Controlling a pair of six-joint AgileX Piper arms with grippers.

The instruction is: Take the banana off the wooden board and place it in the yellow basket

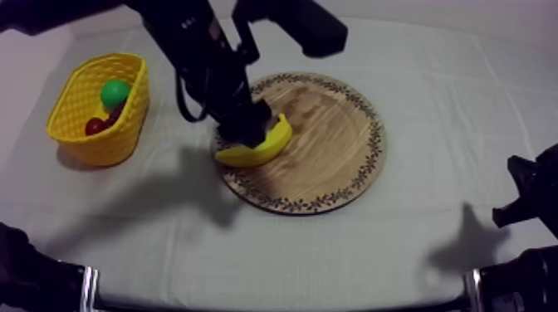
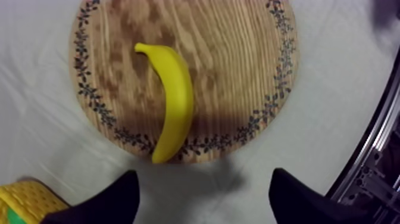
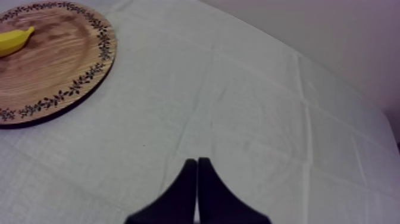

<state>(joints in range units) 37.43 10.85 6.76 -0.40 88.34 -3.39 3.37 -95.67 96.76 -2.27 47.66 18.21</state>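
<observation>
The left arm [image 1: 195, 50] comes in from the far left corner and bends steeply down over the far-left rim of the board [image 1: 332, 158]. The left fingers [image 1: 247, 124] hang right over the banana [image 1: 266, 145]; seen from that wrist they are spread wide with nothing between them. The right fingers [image 3: 196, 187] sit low at the right side of the worktop [image 1: 415, 249], pressed together into a narrow black wedge above bare cloth [image 3: 250, 119], well apart from the board. The banana lies on the board at the rim nearest the basket [image 1: 79, 108], curved, smooth and plain yellow, one end reaching out to the patterned border. The board is round, pale wood with a strong grain and a dark leafy ring around its edge. The cloth is grey-white and creased in long folds, with the arm's shadow falling across it. The basket stands to the left, apart from the board (a bright yellow plastic weave, somewhat oval), and holds a green fruit [image 1: 115, 91] and a small red fruit [image 1: 95, 126]. From the left wrist a metal frame [image 2: 372, 161] shows beyond the worktop's edge.
</observation>
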